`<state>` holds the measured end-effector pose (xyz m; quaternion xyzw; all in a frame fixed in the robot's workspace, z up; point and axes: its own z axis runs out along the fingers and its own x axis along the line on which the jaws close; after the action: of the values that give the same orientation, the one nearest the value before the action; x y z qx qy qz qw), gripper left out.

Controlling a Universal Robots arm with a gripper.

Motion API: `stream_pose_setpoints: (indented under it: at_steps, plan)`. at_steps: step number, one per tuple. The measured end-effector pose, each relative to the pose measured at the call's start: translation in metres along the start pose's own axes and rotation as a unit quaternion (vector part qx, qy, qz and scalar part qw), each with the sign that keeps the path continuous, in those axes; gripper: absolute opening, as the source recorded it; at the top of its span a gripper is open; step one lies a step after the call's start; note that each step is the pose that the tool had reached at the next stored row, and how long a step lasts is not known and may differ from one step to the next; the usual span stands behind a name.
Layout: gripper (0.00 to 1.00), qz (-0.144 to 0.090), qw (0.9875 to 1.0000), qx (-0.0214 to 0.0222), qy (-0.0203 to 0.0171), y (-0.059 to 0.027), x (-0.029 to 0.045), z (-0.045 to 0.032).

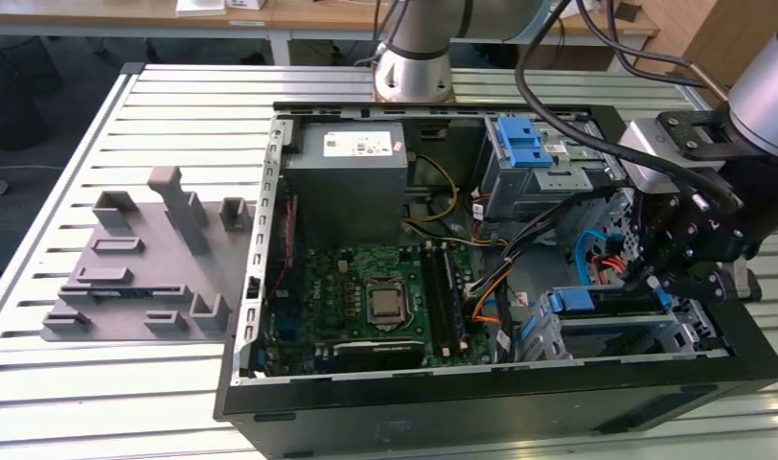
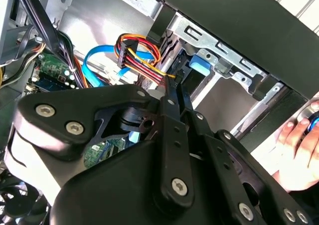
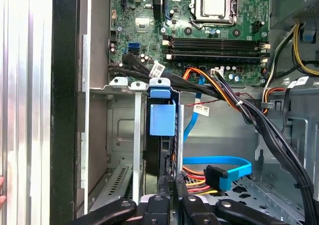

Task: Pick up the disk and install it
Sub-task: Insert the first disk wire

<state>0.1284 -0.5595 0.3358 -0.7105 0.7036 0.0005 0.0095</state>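
- PC case (image 1: 491, 402) is laid open on the slatted table (image 1: 108, 383); taken as the landmark.
- Drive cage (image 3: 124, 130) is seen at the case's front corner, beside the motherboard (image 3: 199, 30).
- Gripper (image 3: 172, 195) is lowered inside the case at the cage, jaws pinched on the disk's rear edge.
- Disk (image 3: 162, 117) is seated edge-on in a cage slot, blue carrier tab toward the board.
- Handling, judged: rigid, fairly heavy, shock-sensitive; best held by carrier edges, clear of the SATA cable (image 3: 224, 170).

An open computer case (image 1: 491, 402) lies on a slatted metal table (image 1: 108, 383), its motherboard (image 1: 363, 297) exposed. A grey fixture block (image 1: 147, 268) sits beside it, toward the exterior view's left.
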Motion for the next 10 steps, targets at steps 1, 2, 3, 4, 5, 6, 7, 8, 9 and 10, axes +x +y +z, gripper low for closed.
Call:
stream_pose_setpoints:
  at_steps: [1,2,3,4,5,6,7,8,9,10]
  plan:
    - [0.16,0.000,1.0000,0.0000,0.0001,0.0000,0.0000,-0.0002]
    - [0.16,0.000,1.0000,0.0000,0.0002,0.0000,0.0003,-0.0003]
    - [0.16,0.000,1.0000,0.0000,0.0000,0.0000,0.0004,-0.0001]
    - [0.16,0.000,1.0000,0.0000,0.0001,0.0000,0.0005,0.0000]
    - [0.16,0.000,1.0000,0.0000,0.0001,0.0000,0.0005,0.0001]
    - [0.16,0.001,1.0000,0.0000,0.0001,0.0000,0.0006,0.0003]
    - [0.16,0.001,1.0000,0.0000,0.0002,0.0000,0.0006,0.0004]
    - [0.16,0.001,1.0000,0.0000,0.0002,0.0000,0.0006,0.0005]
    - [0.16,0.001,1.0000,0.0000,0.0001,0.0000,0.0007,0.0007]
    - [0.16,0.001,1.0000,0.0000,0.0001,0.0000,0.0008,0.0009]
